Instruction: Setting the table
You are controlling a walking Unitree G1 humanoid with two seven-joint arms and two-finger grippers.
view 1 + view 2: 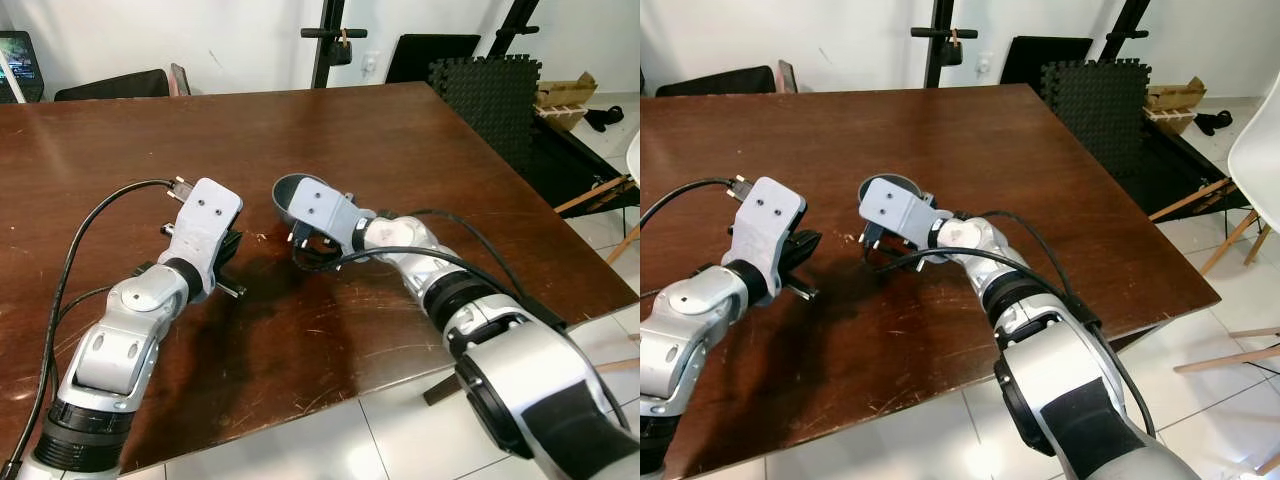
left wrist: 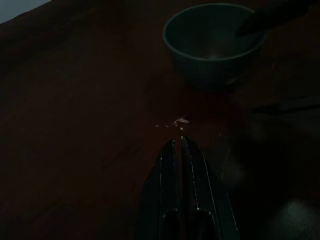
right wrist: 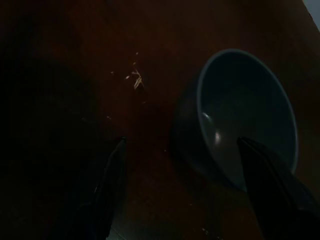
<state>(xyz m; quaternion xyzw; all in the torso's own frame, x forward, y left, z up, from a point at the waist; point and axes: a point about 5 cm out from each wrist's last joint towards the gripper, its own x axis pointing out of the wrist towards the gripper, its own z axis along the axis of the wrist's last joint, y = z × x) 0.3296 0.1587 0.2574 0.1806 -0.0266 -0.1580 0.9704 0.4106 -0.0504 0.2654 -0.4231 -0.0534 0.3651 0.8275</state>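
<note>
Since the bowl sits right at my right pincer, that arm is the one I would use for whatever comes next. Starting nearest to me, both silver arms reach out over the near half of the brown worktop (image 1: 420,150). My left pincer (image 2: 181,145) hangs just above the wood on the left, its two black fingers pressed together and pointing rightward across the worktop toward the bowl, with a bare strip of wood and a few pale crumbs (image 2: 179,122) between fingertips and rim. It is near, but not in contact.

A little farther out and to the right, my right pincer (image 3: 181,145) is spread wide. One finger hangs over the bowl's (image 1: 285,192) hollow, by its rim, the other stands off over bare wood beside the outer wall, so the wall lies between them. The fingers are apart and I cannot tell that either touches the bowl. It is a grey-blue bowl, upright and empty, resting on the worktop just beyond the wrist housing, near the middle of the surface.

My judgement is that closing on the wall is the move in hand, the risk being a thin rim pinch that lets the bowl tip.

Beyond it the worktop runs bare to the far edge.
</note>
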